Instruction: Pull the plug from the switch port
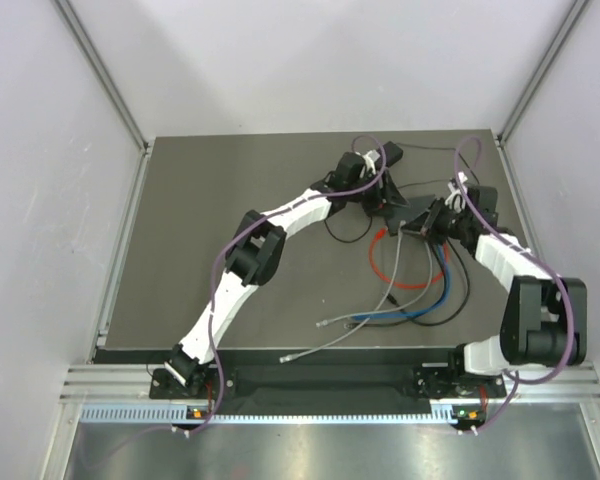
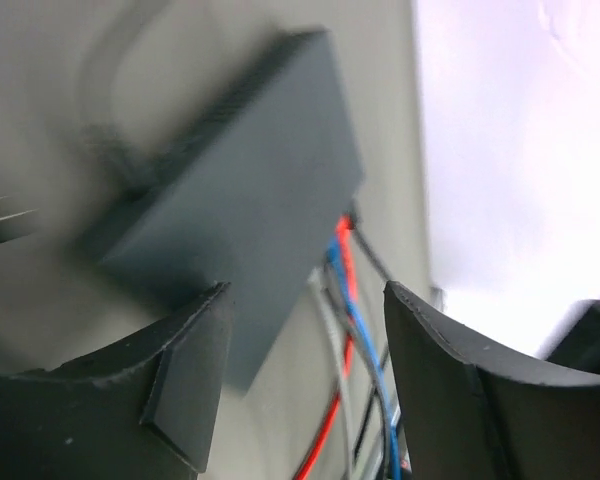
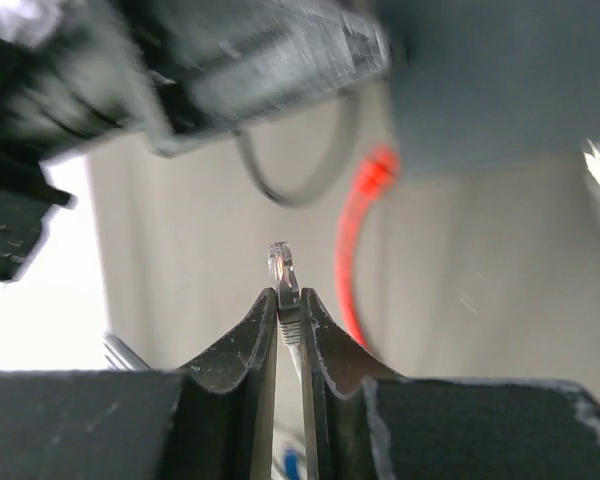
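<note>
The switch [image 2: 250, 190] is a flat dark grey box lying on the table, with red, blue and grey cables [image 2: 345, 300] running from its near edge. My left gripper [image 2: 305, 295] is open and empty, its fingers [image 2: 185, 380] astride the switch's corner without touching it. My right gripper [image 3: 290, 295] is shut on a grey cable's plug [image 3: 283, 268]. The plug's clear tip sticks out past the fingertips, free in the air and apart from the switch [image 3: 480, 80]. In the top view both grippers [image 1: 378, 195] [image 1: 427, 222] flank the switch [image 1: 410, 210].
A black adapter block [image 1: 390, 155] with a thin cord lies behind the switch. Loose red [image 1: 385, 265], blue [image 1: 435, 290], black and grey cables spread toward the front, with free plug ends [image 1: 325, 322]. A red cable [image 3: 360, 230] shows beside the held plug.
</note>
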{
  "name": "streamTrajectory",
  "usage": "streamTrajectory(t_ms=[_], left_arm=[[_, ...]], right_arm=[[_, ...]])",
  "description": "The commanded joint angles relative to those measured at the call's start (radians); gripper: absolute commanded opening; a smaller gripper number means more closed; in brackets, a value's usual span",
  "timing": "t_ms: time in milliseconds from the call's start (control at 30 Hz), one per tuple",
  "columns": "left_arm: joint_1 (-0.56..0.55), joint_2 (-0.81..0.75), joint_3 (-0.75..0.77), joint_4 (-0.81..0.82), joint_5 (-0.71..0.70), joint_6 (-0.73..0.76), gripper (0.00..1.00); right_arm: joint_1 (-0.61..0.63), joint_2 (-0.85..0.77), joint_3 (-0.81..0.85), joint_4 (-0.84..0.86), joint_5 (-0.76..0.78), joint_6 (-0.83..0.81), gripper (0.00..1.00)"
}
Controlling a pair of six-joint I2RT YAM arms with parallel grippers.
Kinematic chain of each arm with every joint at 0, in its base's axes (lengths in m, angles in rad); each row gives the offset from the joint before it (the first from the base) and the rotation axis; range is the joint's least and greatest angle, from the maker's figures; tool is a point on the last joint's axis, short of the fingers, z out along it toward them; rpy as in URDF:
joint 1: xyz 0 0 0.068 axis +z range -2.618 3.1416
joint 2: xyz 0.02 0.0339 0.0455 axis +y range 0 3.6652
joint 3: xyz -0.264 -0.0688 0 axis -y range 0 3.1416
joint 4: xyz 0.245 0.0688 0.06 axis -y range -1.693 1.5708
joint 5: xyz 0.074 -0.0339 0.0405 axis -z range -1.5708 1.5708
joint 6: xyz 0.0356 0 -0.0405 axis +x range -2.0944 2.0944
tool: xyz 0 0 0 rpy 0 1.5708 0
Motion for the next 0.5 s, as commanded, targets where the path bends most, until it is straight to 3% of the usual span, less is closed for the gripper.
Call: streamTrajectory(t_ms=[0,133,333,400,467], left_arm=[[0.070,-0.183,-0.030,-0.174,-0.090,0.119,0.67],[0.115,-0.385,-0.103,-0.342,-0.269,0.209,0.68],[0.176,-0.681,-0.292,-0.468,-0.522,0.399,0.70],[0.197,-0.764,-0.417,-0.453,-0.520,0.447,0.70],[0.228,-0.889,-0.593,-0.368,-0.423,0.473,0.71]], right_arm=[[0.029,-0.043,0.014,0.250,-0.027,0.169,0.00],[0.126,0.052,0.158,0.232,-0.012,0.182,0.00],[0.255,0.195,0.313,0.372,0.023,0.312,0.00],[0.305,0.244,0.396,0.414,0.032,0.358,0.00],[0.341,0.331,0.482,0.443,0.032,0.399,0.00]])
